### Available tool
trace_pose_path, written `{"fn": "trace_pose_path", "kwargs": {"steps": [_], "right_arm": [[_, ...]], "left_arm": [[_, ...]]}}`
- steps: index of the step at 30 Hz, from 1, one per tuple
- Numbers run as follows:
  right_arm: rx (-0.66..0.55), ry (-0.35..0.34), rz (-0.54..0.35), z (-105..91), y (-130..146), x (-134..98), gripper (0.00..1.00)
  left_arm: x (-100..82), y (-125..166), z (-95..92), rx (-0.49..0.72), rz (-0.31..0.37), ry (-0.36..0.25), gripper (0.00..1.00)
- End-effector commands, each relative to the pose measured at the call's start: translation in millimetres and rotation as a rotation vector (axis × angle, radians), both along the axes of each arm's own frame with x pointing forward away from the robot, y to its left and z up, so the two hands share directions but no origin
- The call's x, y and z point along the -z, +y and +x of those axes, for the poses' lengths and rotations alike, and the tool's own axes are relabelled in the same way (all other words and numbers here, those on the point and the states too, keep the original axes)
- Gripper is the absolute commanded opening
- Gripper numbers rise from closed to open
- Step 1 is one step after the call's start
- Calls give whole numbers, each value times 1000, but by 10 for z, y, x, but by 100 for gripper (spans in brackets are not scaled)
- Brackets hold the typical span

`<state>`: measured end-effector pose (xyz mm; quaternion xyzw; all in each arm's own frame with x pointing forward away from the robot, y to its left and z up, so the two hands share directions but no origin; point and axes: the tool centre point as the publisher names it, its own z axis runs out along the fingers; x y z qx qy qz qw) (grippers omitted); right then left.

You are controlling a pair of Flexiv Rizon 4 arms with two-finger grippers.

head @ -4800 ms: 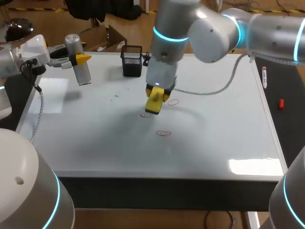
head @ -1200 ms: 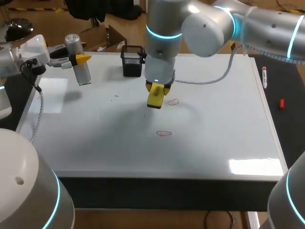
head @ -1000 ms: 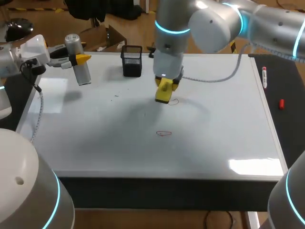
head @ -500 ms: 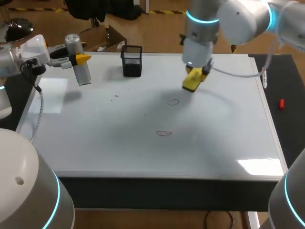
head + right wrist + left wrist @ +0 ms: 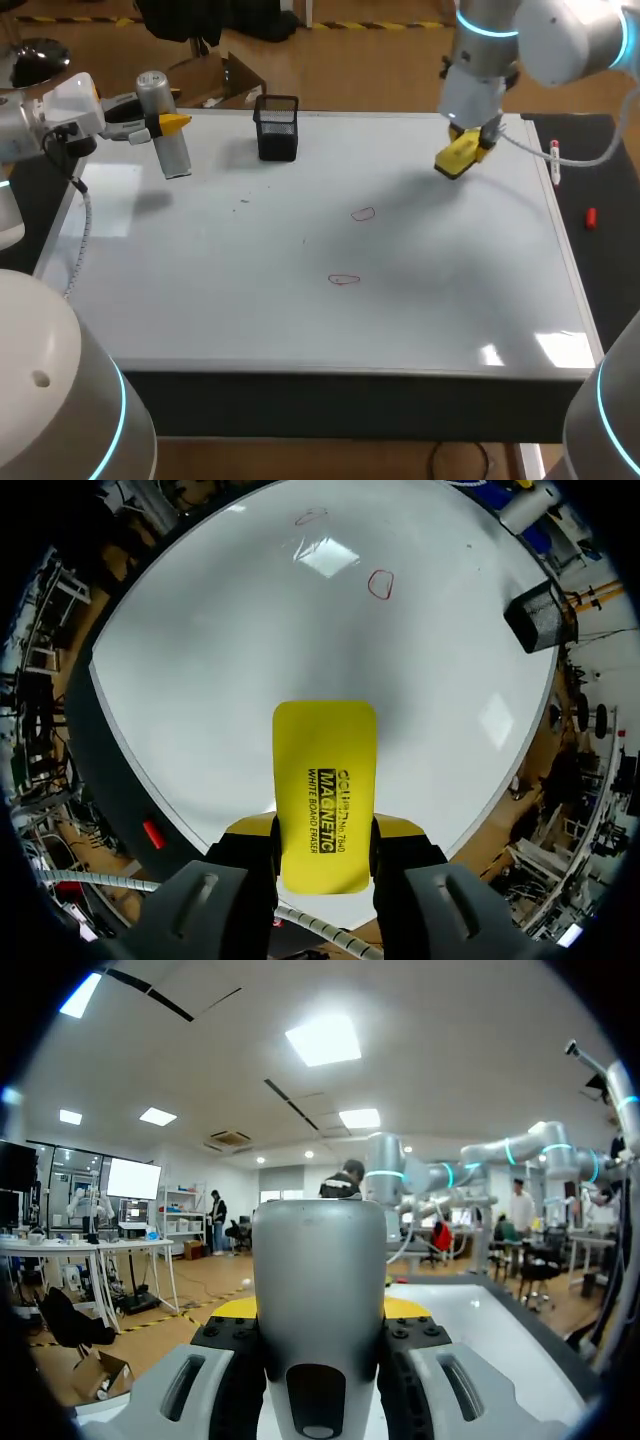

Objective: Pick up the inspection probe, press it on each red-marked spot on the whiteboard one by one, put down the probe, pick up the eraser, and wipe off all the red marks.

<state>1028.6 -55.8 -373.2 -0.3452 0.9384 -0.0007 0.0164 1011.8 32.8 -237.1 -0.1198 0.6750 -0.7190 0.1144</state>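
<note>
The right gripper (image 5: 461,152) hangs over the far right part of the whiteboard (image 5: 300,320). Its yellow-tipped fingers pinch a yellow eraser (image 5: 455,160) from both sides. The eraser is tilted and clear of the surface, its shadow falling on the board beneath and beside it. In the right wrist view, the eraser (image 5: 325,770) juts out ahead of the gripper (image 5: 325,828) between the two fingers, its printed face up. The whiteboard (image 5: 200,660) spreads out beyond it. Two red marks stand on the board, both well apart from the eraser. The nearer red mark (image 5: 363,213) lies ahead of the right gripper, and the farther red mark (image 5: 344,280) lies on the same side of it. From the wrist the same two loops show, the nearer (image 5: 380,583) and the farther (image 5: 310,517). A black mesh pen holder (image 5: 277,128) stands near the board's far edge, between the two grippers and closer to the left one. The left gripper (image 5: 158,124) sits at the board's far left corner, clamped on the inspection probe (image 5: 172,150), a silver cylinder held upright. Its lower end hangs clear above the board. In the left wrist view, the probe (image 5: 320,1260) fills the space between the fingers of the gripper (image 5: 320,1310), with a yellow tip showing on either side. A marker (image 5: 555,160) lies on the dark strip just beside the board, near the right gripper.
</note>
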Motion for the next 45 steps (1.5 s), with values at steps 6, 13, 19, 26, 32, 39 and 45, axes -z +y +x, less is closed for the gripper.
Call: {"fn": "trace_pose_path", "kwargs": {"steps": [6, 13, 19, 26, 32, 39, 45], "right_arm": [[44, 14, 23, 245, -426, 25, 0], [58, 23, 28, 415, -611, 74, 0], [51, 35, 28, 535, -659, 112, 0], [53, 37, 18, 601, -692, 122, 0], [53, 37, 18, 601, -692, 122, 0], [53, 37, 18, 601, -692, 122, 0], [53, 37, 18, 601, -692, 122, 0]], "left_arm": [[-18, -7, -15, -5, 2, -1, 0], [-18, -7, -15, -5, 2, -1, 0], [-18, -7, -15, -5, 2, -1, 0], [-18, -7, -15, -5, 2, -1, 0], [-18, -7, -15, -5, 2, -1, 0], [-18, -7, -15, -5, 2, -1, 0], [-18, -7, -15, -5, 2, -1, 0]]}}
